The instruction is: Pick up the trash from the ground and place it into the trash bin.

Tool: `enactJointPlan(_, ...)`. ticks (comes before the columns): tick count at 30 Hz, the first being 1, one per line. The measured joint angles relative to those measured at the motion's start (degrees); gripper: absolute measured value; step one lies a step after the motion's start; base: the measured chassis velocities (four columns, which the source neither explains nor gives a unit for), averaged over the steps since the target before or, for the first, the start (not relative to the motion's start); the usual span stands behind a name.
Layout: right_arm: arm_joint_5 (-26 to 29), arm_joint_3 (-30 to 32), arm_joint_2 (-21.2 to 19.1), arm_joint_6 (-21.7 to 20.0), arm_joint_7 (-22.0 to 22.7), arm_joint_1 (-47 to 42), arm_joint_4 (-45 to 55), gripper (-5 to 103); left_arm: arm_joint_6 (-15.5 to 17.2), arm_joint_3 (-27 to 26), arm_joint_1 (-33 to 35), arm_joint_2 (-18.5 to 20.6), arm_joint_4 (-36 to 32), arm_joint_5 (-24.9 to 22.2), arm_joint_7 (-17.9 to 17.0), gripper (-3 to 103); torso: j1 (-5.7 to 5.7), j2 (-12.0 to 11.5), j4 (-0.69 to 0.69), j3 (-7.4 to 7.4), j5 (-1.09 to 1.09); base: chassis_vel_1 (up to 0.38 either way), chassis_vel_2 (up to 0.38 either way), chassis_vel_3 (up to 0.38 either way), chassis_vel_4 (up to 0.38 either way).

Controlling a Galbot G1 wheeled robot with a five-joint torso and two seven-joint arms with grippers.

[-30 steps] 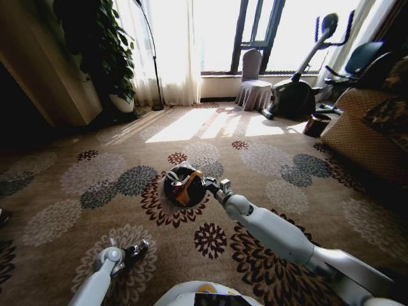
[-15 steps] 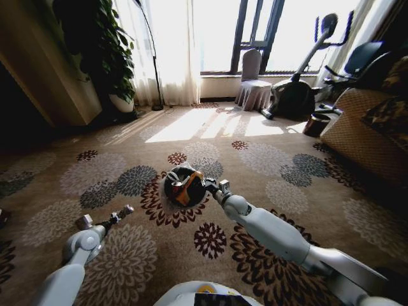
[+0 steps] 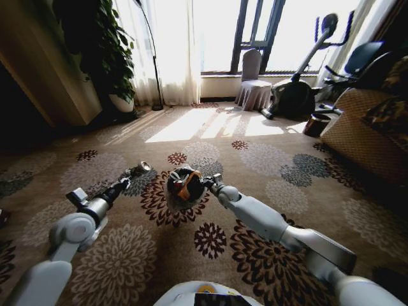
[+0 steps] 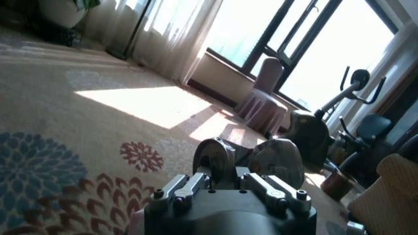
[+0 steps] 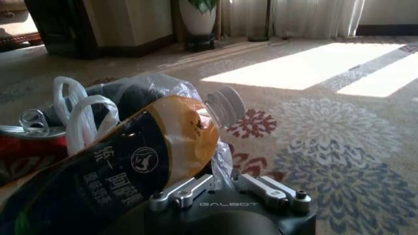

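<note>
Closest to me, the left end effector (image 3: 141,167) reaches out high over the flowered carpet (image 3: 287,191), just to the left of the trash bin (image 3: 183,189); from the wrist camera its two fingers (image 4: 216,155) stand a little apart with a small object between them. Beside it the right end effector (image 3: 209,183) sits at the bin's right rim; whether it is clamped on anything I cannot tell. An amber bottle (image 5: 124,166) with a dark label and a pale cap leans across the bin's top, next to a white knotted bag (image 5: 81,112) and a red can (image 5: 29,142). Farther off stand a covered chair (image 3: 253,81) and an exercise bike (image 3: 299,83) by the bright window.
</note>
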Motion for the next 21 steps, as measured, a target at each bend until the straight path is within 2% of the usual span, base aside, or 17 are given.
enactJointPlan(2,0.54,-0.07,0.5,-0.44,-0.09,0.36,-0.5,0,-0.55,1.21,-0.52,0.04,0.54,1.63,0.96,19,0.0,0.0,0.0,0.0,-0.01,0.0,0.0,0.0,0.0)
enactJointPlan(4,2.7,-1.13,1.73,-2.39,-0.46,1.64,-1.34,0,-3.16,5.46,-2.5,-0.04,3.06,9.49,4.83,19,0.0,0.0,0.01,-0.01,-0.01,0.0,0.0,0.0,0.0)
enactJointPlan(7,3.26,-2.18,1.63,-3.07,-0.88,2.02,-1.28,0,-4.33,7.01,-3.21,-0.14,4.1,12.84,6.36,19,0.0,0.0,0.0,-0.01,0.0,0.0,0.0,0.0,0.0)
enactJointPlan(9,3.64,-2.73,1.46,-4.56,-1.2,2.06,-1.12,0,-7.21,9.26,-4.07,-0.2,5.89,18.0,8.53,19,0.0,0.0,-0.03,-0.01,-0.01,0.0,0.0,0.0,0.0)
enactJointPlan(13,3.84,-2.57,0.4,-6.2,-1.2,0.57,1.5,0,-8.87,12.4,-5.71,0.31,7.28,20.65,9.39,19,0.0,0.0,-0.03,-0.01,0.02,0.0,0.0,0.0,0.0)
enactJointPlan(21,4.43,-1.93,-1.56,-6.89,0.4,-1.53,6.95,0,-8.73,16.13,-6.18,2.39,8.0,21.45,8.71,19,0.0,0.0,-0.02,-0.01,0.01,0.0,0.0,0.0,0.0)
